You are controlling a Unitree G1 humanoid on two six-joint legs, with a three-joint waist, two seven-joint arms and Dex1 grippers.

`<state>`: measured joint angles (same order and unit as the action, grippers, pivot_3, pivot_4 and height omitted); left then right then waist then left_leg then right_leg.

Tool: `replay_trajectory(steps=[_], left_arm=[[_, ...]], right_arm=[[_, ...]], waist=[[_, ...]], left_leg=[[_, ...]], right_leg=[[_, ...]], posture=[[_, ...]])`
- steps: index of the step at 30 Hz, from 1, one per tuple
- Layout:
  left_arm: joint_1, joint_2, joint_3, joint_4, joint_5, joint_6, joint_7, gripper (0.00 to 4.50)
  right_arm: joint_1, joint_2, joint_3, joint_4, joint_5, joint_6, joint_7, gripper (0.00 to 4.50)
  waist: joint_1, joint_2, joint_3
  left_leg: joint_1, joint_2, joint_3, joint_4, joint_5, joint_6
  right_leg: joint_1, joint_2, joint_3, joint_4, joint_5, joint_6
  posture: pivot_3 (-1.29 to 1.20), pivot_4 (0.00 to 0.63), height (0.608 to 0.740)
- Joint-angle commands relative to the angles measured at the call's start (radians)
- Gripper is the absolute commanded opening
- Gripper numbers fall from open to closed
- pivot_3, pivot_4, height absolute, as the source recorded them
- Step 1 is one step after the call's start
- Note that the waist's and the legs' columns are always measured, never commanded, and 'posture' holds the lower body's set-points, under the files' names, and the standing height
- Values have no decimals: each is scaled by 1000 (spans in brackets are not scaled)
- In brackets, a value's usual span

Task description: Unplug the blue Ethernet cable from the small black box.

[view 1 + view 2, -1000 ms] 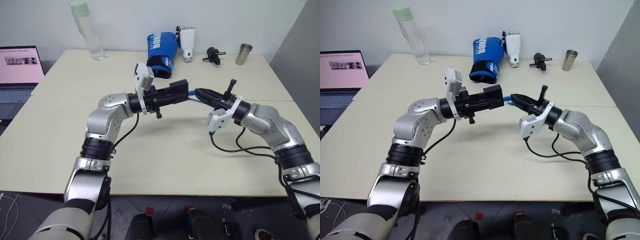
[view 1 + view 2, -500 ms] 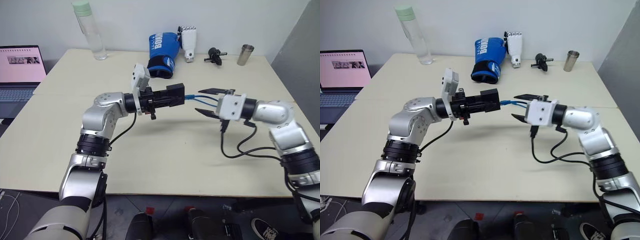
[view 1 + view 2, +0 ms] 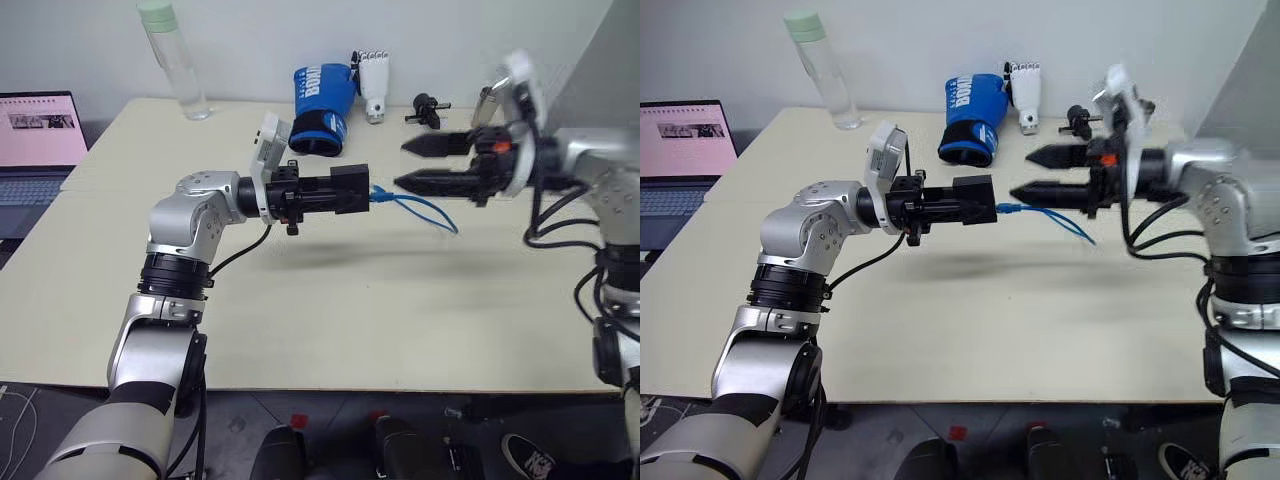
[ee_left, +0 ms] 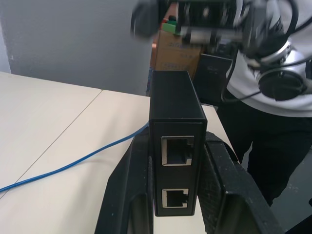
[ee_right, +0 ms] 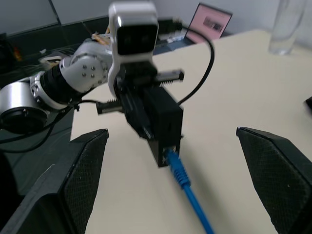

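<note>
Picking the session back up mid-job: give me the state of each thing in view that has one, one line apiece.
blue Ethernet cable: still plugged into the box, the rest hanging in a loop.
small black box: held off the table, two ports on one face empty.
left gripper: shut on the box.
right gripper: open, holding nothing, beside the cable.
laptop: open, screen lit.
clear bottle: upright, capped.
metal cup: upright.
</note>
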<state>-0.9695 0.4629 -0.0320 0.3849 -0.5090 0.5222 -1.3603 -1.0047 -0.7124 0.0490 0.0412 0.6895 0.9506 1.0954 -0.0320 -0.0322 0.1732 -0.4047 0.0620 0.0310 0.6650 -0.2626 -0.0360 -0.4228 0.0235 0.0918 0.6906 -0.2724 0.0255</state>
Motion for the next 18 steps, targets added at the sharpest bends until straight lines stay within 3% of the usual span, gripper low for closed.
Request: replay_trajectory(steps=[1, 17, 18], left_arm=[[-48, 5, 28, -23, -17, -10, -5, 793], [-64, 10, 25, -25, -19, 1, -19, 793], [-65, 11, 26, -25, -19, 1, -19, 793]], right_arm=[[-4, 10, -6, -42, -5, -10, -5, 4473], [-5, 60, 35, 61, -106, -94, 25, 4473], [-6, 62, 34, 66, -108, -95, 26, 4295]], waist=[[2, 0, 0], [1, 0, 0], [1, 0, 0]], left_leg=[[-1, 0, 0, 0, 0, 0], [-4, 0, -2, 1, 0, 0], [-4, 0, -2, 1, 0, 0]], right_leg=[[-1, 0, -1, 0, 0, 0], [-2, 0, -3, -1, 0, 0], [-2, 0, -3, -1, 0, 0]], posture=[[0, 150, 740], [0, 150, 740], [0, 150, 740]])
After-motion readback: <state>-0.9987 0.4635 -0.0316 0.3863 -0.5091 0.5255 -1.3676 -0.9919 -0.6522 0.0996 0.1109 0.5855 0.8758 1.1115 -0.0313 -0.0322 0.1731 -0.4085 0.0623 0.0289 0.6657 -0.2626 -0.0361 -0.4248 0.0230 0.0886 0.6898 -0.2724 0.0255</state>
